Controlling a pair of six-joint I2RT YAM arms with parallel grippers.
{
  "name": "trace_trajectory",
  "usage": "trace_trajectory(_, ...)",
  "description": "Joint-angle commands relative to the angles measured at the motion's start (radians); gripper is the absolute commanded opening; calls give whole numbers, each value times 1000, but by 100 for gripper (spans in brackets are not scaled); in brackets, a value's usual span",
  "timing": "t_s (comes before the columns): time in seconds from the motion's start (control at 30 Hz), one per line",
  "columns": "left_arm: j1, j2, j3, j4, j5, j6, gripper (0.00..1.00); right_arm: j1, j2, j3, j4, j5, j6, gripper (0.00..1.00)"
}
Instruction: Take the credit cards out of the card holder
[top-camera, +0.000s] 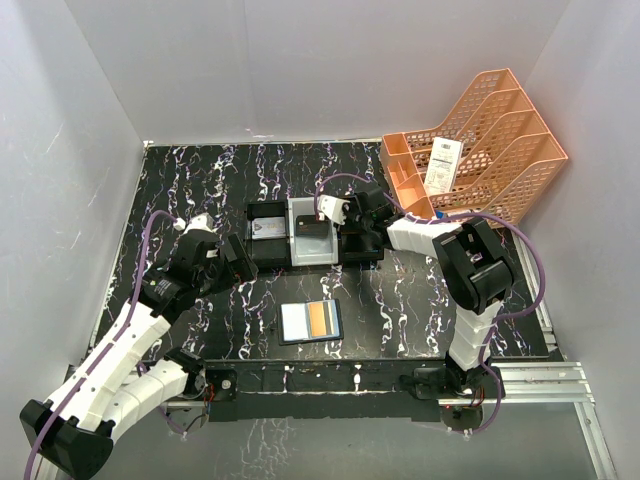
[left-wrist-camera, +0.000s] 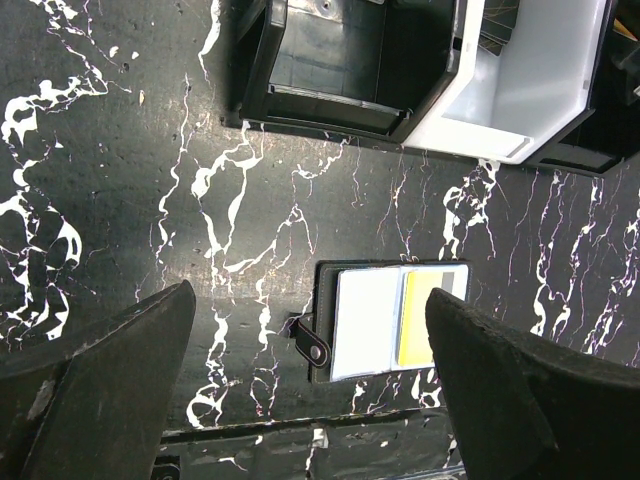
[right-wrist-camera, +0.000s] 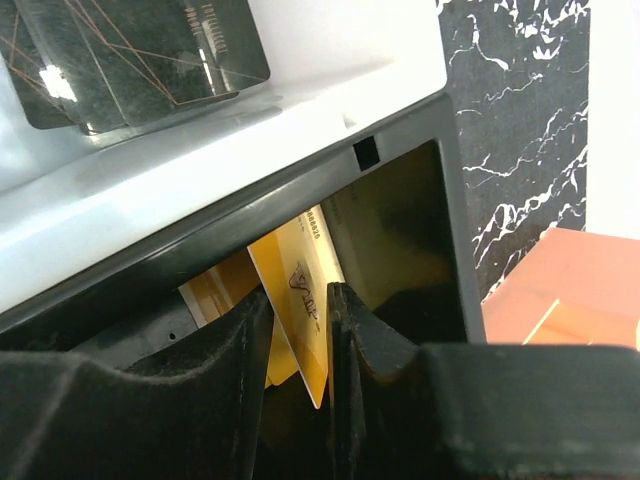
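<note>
The card holder (top-camera: 311, 322) (left-wrist-camera: 390, 320) lies open and flat near the table's front edge, with a gold-orange credit card (top-camera: 322, 319) (left-wrist-camera: 418, 318) showing in its right panel. My left gripper (top-camera: 225, 262) (left-wrist-camera: 310, 300) hovers open above and to the left of it, holding nothing. My right gripper (top-camera: 345, 235) (right-wrist-camera: 300, 300) reaches into the right black bin (top-camera: 362, 245) (right-wrist-camera: 400, 200). Its jaws are slightly parted, and a gold credit card (right-wrist-camera: 295, 265) stands tilted and loose between them. Another gold card (right-wrist-camera: 215, 290) rests behind it. A dark card (top-camera: 313, 228) (right-wrist-camera: 140, 50) lies in the white bin (top-camera: 310, 255) (right-wrist-camera: 300, 90).
Three small bins sit in a row at mid-table; the left one (top-camera: 265, 240) (left-wrist-camera: 330, 60) is black. An orange mesh file rack (top-camera: 490, 150) with a white paper slip (top-camera: 441, 165) stands at the back right. White walls enclose the table.
</note>
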Motion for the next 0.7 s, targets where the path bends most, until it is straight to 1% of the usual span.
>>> trace_trajectory(0.0,5,-12,23,-15,12,0,99,-2,-35,35,-6,-29,-8,28)
trace_trajectory(0.37,4,-3,17,-14,52,-12,99,-5,-44,30,-39,-40,4,32)
trace_trajectory(0.67,4,26,48,-33,90,0,99,-8,-52,41,-19,-44,73,36)
